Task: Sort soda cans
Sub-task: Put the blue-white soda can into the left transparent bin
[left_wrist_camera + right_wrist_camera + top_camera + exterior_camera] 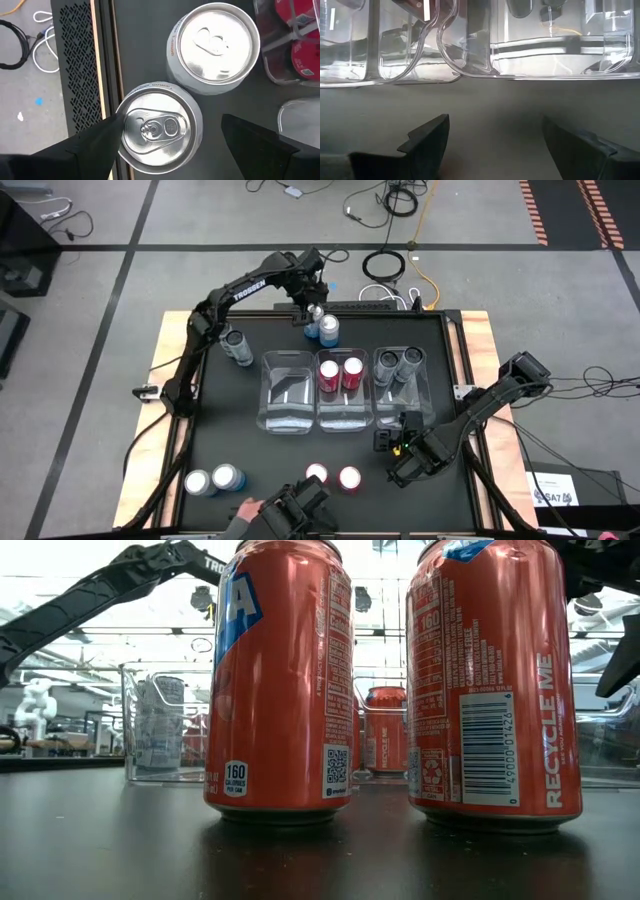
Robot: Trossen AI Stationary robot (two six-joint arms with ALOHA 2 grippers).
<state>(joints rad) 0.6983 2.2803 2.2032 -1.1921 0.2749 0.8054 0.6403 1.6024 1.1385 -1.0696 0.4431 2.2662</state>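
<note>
Two red cans and two light blue cans waited at the near edge. Right gripper idled, jaws apart, before the bins. Farthest, left gripper straddled a light blue can, jaws spread, not clamped; closing seemed next.

Setting: robotics lab | Evidence: loose cables on grey floor, hazard-striped mat

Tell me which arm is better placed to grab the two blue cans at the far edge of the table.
Left. Its gripper hangs open around one blue can, the other right beside it. The right gripper sits open near the bins.
</note>
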